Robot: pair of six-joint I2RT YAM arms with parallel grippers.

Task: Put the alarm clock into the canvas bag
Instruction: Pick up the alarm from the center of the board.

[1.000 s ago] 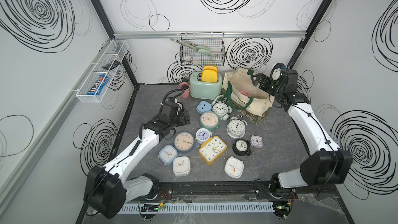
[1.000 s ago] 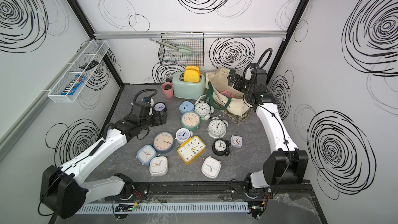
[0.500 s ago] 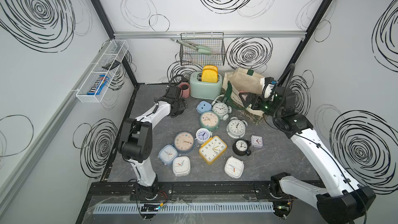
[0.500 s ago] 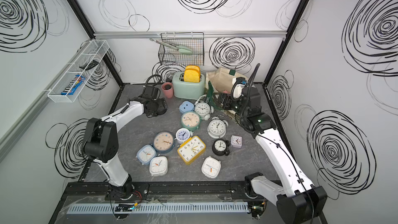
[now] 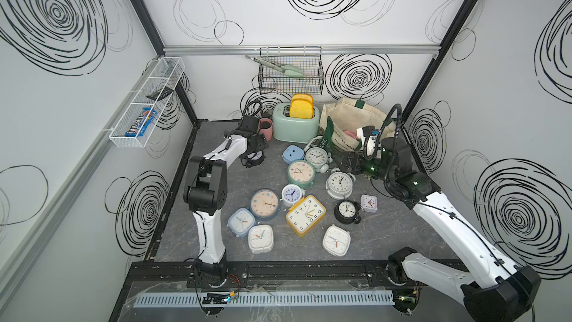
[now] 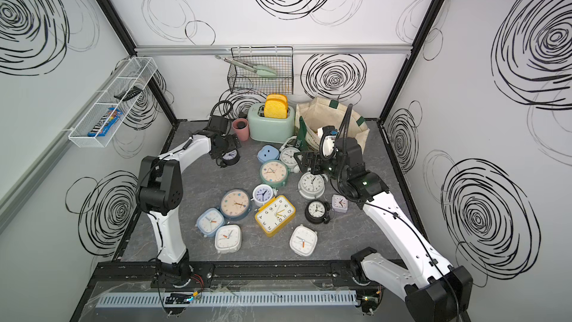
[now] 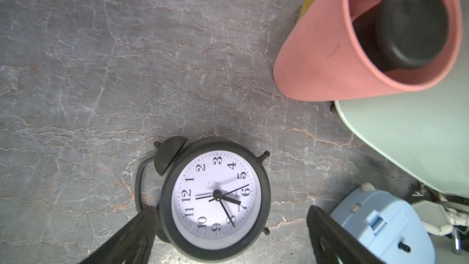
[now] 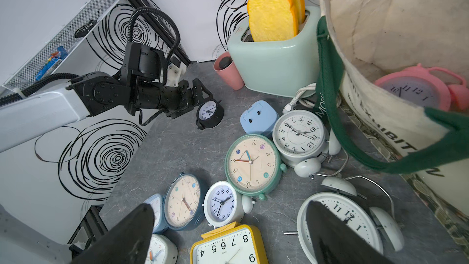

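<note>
Top views both show a grey, marble-veined tabletop (image 5: 402,236) boxed in by white walls scrawled with black spirals. On the left wall hangs a white wire shelf (image 5: 148,88) holding a candy packet (image 5: 140,122); on the back wall is a black wire basket (image 5: 291,83) with tongs (image 5: 291,70).

Near the back left corner the left tool (image 7: 229,210) reaches low over the black alarm clock (image 5: 255,158). Its jaws are spread apart on either side of the clock; whether a finger touches it I cannot tell. The clock rests on the tabletop. It has a round black case, a white face with black numerals, a bell dome and a loop handle at the top.

Near it stand a pink cup (image 5: 265,128) and then a mint toaster (image 5: 295,127) with two yellow bread slices (image 5: 301,109). A crowd of other clocks (image 5: 305,215) covers the middle.

At the back right, next to the toaster, the canvas bag (image 5: 343,113) stands open — cream cloth, dark green handles, dark lettering, leafy green base — with a pink clock (image 8: 416,90) inside. In front of it the right tool (image 8: 228,205) hangs over the clocks, jaws wide apart and empty.
</note>
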